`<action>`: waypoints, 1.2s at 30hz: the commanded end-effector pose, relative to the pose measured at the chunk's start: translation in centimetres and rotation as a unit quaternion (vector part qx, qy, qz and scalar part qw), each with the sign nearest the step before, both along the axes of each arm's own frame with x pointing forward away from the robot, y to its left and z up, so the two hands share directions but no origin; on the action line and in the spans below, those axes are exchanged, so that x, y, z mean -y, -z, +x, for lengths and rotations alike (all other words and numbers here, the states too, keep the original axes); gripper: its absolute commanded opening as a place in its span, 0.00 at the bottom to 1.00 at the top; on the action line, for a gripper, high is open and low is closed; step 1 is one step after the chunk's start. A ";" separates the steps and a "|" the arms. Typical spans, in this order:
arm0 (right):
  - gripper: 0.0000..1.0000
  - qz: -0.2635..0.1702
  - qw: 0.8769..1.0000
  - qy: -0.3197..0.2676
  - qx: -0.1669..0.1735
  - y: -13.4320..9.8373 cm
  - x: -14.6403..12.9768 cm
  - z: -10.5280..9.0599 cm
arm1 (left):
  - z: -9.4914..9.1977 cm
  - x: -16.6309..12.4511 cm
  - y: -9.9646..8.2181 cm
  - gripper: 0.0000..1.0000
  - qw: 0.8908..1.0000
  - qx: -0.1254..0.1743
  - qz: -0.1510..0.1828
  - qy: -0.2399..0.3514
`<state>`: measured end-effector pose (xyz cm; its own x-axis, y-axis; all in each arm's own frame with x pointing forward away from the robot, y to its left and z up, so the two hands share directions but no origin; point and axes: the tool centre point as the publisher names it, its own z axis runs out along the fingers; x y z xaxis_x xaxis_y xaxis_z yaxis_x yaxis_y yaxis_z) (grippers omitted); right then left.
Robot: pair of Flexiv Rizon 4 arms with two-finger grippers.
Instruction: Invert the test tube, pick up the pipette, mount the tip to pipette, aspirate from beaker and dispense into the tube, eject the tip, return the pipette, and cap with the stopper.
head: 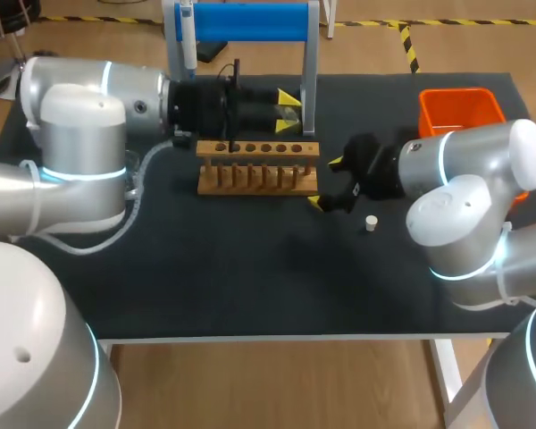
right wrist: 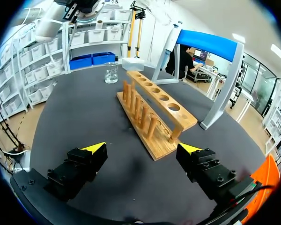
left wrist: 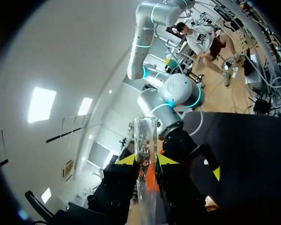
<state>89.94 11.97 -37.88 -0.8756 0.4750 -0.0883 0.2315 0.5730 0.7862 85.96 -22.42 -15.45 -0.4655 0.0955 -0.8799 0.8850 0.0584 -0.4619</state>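
Note:
My left gripper (head: 289, 105) hangs over the back of the wooden tube rack (head: 257, 166), shut on a clear glass test tube (left wrist: 145, 140) that stands upright between its yellow tips in the left wrist view. My right gripper (head: 325, 182) is open at the rack's right end, nothing between its fingers; in its own view the gripper (right wrist: 143, 149) faces the rack (right wrist: 152, 110). The white stopper (head: 371, 222) lies on the mat nearer me than that gripper. The pipette (head: 188, 36) hangs on the blue-topped stand (head: 241, 22). A glass beaker (right wrist: 111, 72) stands beyond the rack's far end.
An orange bin (head: 460, 109) sits at the back right of the black mat. A white box (right wrist: 132, 63) stands near the beaker (right wrist: 111, 72). The stand's legs (head: 310, 80) rise just behind the rack. The mat's front half (head: 250, 277) is bare.

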 end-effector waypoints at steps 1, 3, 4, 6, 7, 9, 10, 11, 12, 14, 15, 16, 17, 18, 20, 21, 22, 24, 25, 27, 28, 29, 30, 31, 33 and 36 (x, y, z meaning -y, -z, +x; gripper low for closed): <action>1.00 -0.002 1.000 -0.001 -0.002 -0.1 0.1 0.0 | 0.1 -0.1 -0.1 0.00 1.000 0.000 0.004 0.003; 1.00 -0.002 1.000 -0.001 -0.002 -0.1 0.1 0.0 | 0.1 -0.1 -0.1 0.00 1.000 0.000 0.004 0.003; 1.00 -0.002 1.000 -0.001 -0.002 -0.1 0.1 0.0 | 0.1 -0.1 -0.1 0.00 1.000 0.000 0.004 0.003; 1.00 -0.002 1.000 -0.001 -0.002 -0.1 0.1 0.0 | 0.1 -0.1 -0.1 0.00 1.000 0.000 0.004 0.003; 1.00 -0.002 1.000 -0.001 -0.002 -0.1 0.1 0.0 | 0.1 -0.1 -0.1 0.00 1.000 0.000 0.004 0.003; 1.00 -0.002 1.000 -0.001 -0.002 -0.1 0.1 0.0 | 0.1 -0.1 -0.1 0.00 1.000 0.000 0.004 0.003; 1.00 -0.002 1.000 -0.001 -0.002 -0.1 0.1 0.0 | 0.1 -0.1 -0.1 0.00 1.000 0.000 0.004 0.003; 1.00 -0.002 1.000 -0.001 -0.002 -0.1 0.1 0.0 | 0.1 -0.1 -0.1 0.00 1.000 0.000 0.004 0.003; 1.00 -0.002 1.000 -0.001 -0.002 -0.1 0.1 0.0 | 0.1 -0.1 -0.1 0.00 1.000 0.000 0.004 0.003; 1.00 -0.002 1.000 -0.001 -0.002 -0.1 0.1 0.0 | 0.1 -0.1 -0.1 0.00 1.000 0.000 0.004 0.003; 1.00 -0.002 1.000 -0.001 -0.002 -0.1 0.1 0.0 | 0.1 -0.1 -0.1 0.00 1.000 0.000 0.004 0.003; 1.00 -0.002 1.000 -0.001 -0.002 -0.1 0.1 0.0 | 0.1 -0.1 -0.1 0.00 1.000 0.000 0.004 0.003; 1.00 -0.002 1.000 -0.001 -0.002 -0.1 0.1 0.0 | 0.1 -0.1 -0.1 0.00 1.000 0.000 0.004 0.003; 1.00 -0.002 1.000 -0.001 -0.002 -0.1 0.1 0.0 | 0.1 -0.1 -0.1 0.00 1.000 0.000 0.004 0.003; 1.00 -0.002 1.000 -0.001 -0.002 -0.1 0.1 0.0 | 0.1 -0.1 -0.1 0.00 1.000 0.000 0.004 0.003; 1.00 -0.002 1.000 -0.001 -0.002 -0.1 0.1 0.0 | 0.4 -0.3 0.0 0.00 1.000 -0.023 0.002 -0.003; 1.00 -0.002 1.000 -0.001 -0.002 -0.1 0.1 0.0 | 0.6 -0.5 0.0 0.00 0.999 -0.035 -0.006 -0.003; 1.00 -0.002 1.000 -0.001 -0.002 -0.1 0.1 0.0 | 0.8 -0.6 -0.4 0.00 0.998 -0.058 -0.022 0.007; 1.00 -0.002 1.000 -0.001 -0.002 -0.1 0.1 0.0 | 0.9 -0.6 -0.6 0.00 0.997 -0.071 -0.027 0.007; 1.00 -0.002 1.000 -0.001 -0.002 -0.1 0.1 0.0 | 1.2 -0.5 -1.3 0.00 0.995 -0.090 -0.042 0.010; 1.00 -0.002 1.000 -0.001 -0.002 -0.1 0.1 0.0 | 1.4 -0.3 -1.6 0.00 0.992 -0.108 -0.057 0.015; 1.00 -0.002 1.000 -0.001 -0.002 -0.1 0.1 0.0 | 1.5 -0.1 -1.8 0.00 0.987 -0.135 -0.087 0.031; 1.00 -0.002 1.000 -0.001 -0.002 -0.1 0.1 0.0 | 1.7 0.0 -1.9 0.00 0.984 -0.147 -0.091 0.035; 1.00 -0.002 1.000 -0.001 -0.002 -0.1 0.1 0.0 | 1.9 -0.1 -2.0 0.00 0.981 -0.164 -0.100 0.031; 1.00 -0.002 1.000 -0.001 -0.002 -0.1 0.1 0.0 | 2.3 -0.4 -1.8 0.00 0.974 -0.207 -0.093 0.025; 1.00 -0.002 1.000 -0.001 -0.002 -0.1 0.1 0.0 | 2.7 -1.0 -1.8 0.00 0.965 -0.250 -0.080 0.012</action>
<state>89.94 11.96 -37.88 -0.8755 0.4751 -0.0879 0.2317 0.5726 0.7864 87.94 -21.65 -13.68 -0.7794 -0.0311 -0.6258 0.6262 -0.0737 -0.7762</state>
